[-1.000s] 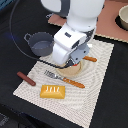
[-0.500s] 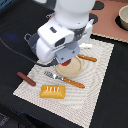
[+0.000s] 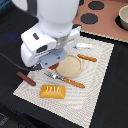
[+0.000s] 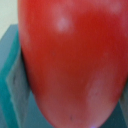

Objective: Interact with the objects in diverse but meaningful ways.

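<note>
The red tomato (image 4: 70,60) fills almost the whole wrist view, very close to the camera. Around it shows the blue-grey pot (image 4: 11,80). My fingers are hidden by the tomato, and the arm's white body (image 3: 50,42) covers the pot in the exterior view. The tomato seems held over the mat, just left of the plate in the exterior view. The bread loaf (image 3: 52,91) lies on the mat's near part. The brown sausage (image 3: 26,78) lies across the mat's left edge. The white fish (image 3: 84,45) lies at the far edge.
A tan plate (image 3: 70,65) sits mid-mat on the striped placemat (image 3: 97,85), with two orange-handled forks (image 3: 88,58) (image 3: 74,82) around it. A toy stove (image 3: 97,12) and a bowl (image 3: 123,17) stand at the exterior view's far right.
The arm has swung from above the plate toward the exterior view's left. It now covers the pot, which showed a second ago.
</note>
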